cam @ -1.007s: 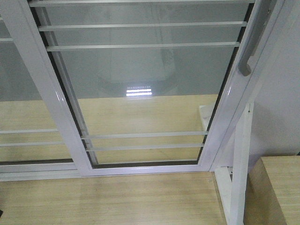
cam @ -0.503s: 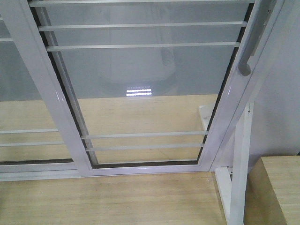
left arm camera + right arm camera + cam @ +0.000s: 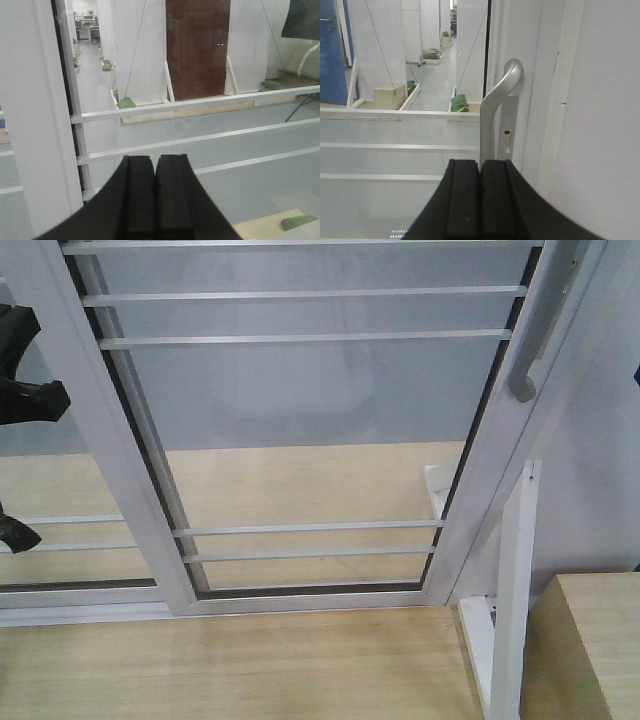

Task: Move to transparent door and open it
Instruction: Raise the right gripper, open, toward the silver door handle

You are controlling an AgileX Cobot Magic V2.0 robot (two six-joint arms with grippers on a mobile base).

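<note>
The transparent door fills the front view: clear glass in a glossy white frame, crossed by thin white bars. Its grey curved handle sits on the right stile. In the right wrist view that handle stands just beyond and slightly right of my right gripper, which is shut on nothing. My left gripper is also shut and empty, facing the glass and bars beside a white stile. A black part of my left arm shows at the front view's left edge.
A second white-framed glass panel without a handle overlaps on the left. A white brace post and a wooden box stand at lower right by the white wall. Wooden floor lies before the door.
A black part of my left arm has come into the front view at the left edge. The bright light reflection on the glass is gone. The door has not moved.
</note>
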